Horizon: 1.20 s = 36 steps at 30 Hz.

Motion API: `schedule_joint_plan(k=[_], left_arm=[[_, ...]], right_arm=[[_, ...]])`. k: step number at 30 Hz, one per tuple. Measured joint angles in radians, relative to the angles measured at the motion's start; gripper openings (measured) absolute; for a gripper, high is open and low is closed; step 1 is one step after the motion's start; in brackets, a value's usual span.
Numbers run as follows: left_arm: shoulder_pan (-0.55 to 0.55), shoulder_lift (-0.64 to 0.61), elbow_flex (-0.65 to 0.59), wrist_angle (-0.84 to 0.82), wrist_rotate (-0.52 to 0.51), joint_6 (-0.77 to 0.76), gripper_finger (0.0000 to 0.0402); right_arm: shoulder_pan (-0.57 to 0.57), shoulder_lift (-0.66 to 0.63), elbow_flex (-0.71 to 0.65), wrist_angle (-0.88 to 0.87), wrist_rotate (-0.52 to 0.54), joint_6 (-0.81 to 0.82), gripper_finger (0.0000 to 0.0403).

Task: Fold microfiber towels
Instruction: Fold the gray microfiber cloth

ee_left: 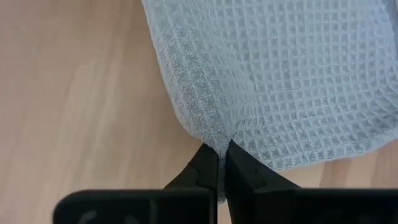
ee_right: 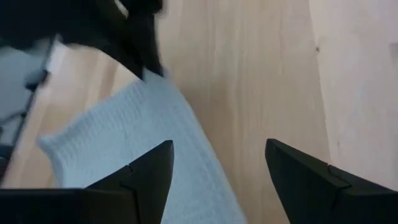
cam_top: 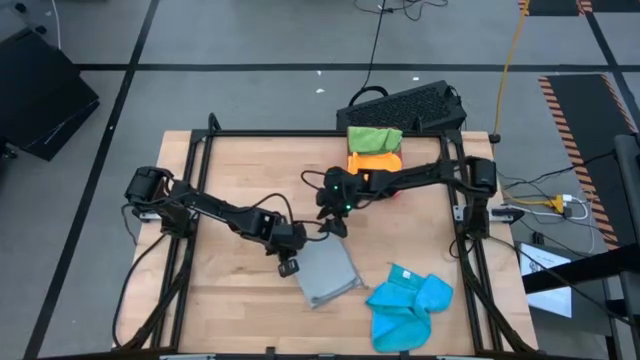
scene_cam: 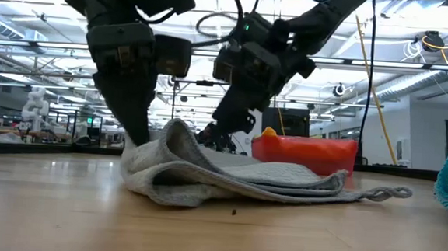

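bright, even overhead light; soft shadows; right wrist view blurred at near edges

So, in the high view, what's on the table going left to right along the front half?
Left end effector, shut on the grey towel's corner → grey towel → blue towel.
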Motion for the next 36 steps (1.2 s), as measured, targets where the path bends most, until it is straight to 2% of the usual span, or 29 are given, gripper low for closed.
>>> schedule_joint_plan(k=[5,10,15,22,28,32,36], left_arm=[[0.0,0.0,0.026,-0.026,-0.054,0.011,0.0019],[-0.002,-0.001,0.047,-0.026,-0.066,0.024,0.0007],[-0.009,-0.001,0.048,-0.037,-0.083,0.037,0.0021],[-0.015,-0.001,0.048,-0.041,-0.096,0.052,0.0009],[-0.018,-0.001,0.048,-0.043,-0.134,0.07,0.0014],[-0.018,-0.001,0.073,-0.075,-0.141,0.063,0.0007],[-0.031,-0.001,0.137,-0.14,-0.199,0.094,0.0019]], right_arm=[[-0.018,0.026,-0.01,-0.075,-0.069,-0.095,0.0242],[-0.022,0.026,-0.038,-0.1,-0.072,-0.169,0.0241],[-0.022,0.026,-0.055,-0.135,-0.075,-0.212,0.0231],[0.0,0.026,-0.099,-0.098,-0.084,-0.214,0.0162],[0.021,0.025,-0.114,-0.075,-0.071,-0.198,0.0073],[0.028,-0.018,-0.114,-0.111,0.033,-0.15,0.0013],[0.026,-0.101,-0.114,-0.164,0.1,-0.156,0.0016]])
